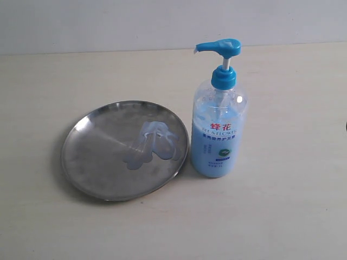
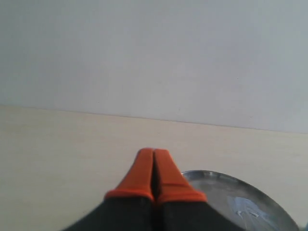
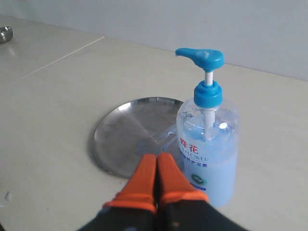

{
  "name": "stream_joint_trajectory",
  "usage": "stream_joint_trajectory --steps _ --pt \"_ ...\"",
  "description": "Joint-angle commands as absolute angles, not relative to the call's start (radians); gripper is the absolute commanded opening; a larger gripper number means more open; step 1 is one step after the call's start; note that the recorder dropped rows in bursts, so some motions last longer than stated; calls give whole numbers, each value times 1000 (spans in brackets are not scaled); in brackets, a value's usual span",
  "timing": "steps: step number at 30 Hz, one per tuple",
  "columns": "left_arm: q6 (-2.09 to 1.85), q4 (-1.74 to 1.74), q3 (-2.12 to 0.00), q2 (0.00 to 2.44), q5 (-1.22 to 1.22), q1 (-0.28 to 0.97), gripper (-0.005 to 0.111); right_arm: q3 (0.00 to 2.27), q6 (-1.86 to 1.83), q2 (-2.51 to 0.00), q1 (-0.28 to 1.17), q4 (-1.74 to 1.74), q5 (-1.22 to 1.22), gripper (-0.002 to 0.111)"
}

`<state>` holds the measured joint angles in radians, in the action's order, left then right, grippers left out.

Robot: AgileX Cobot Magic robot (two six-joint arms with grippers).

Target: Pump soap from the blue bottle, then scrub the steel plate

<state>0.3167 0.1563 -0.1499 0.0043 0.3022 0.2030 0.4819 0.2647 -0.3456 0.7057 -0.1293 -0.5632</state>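
Two pincers hang clear of everything: the left pincer (image 2: 153,153) and the right pincer (image 3: 156,157) each have their orange fingers pressed together, holding nothing. On the tabletop (image 1: 282,216) the plate (image 1: 92,162) lies left of the upright bottle (image 1: 219,138), which stands just beside its right rim, spout pointing left. Soap (image 1: 152,143) is smeared across the plate's right half, near the bottle.

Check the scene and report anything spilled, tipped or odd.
Only one thing: a smear of pale blue soap lies in the plate, on the side nearest the bottle. It sits inside the rim. The bottle stands upright beside the plate, pump raised. Nothing looks tipped or damaged.
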Motion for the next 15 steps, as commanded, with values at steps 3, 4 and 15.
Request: stream_joint_trajectory --steps 3,4,15 --pt "310 171 -80 0 229 196 0 476 266 -338 704 -132 -550 0" --pt "310 171 -71 0 229 196 0 476 266 -338 704 -132 -550 0" --pt "291 169 0 0 229 196 0 476 266 -338 704 -132 -550 0"
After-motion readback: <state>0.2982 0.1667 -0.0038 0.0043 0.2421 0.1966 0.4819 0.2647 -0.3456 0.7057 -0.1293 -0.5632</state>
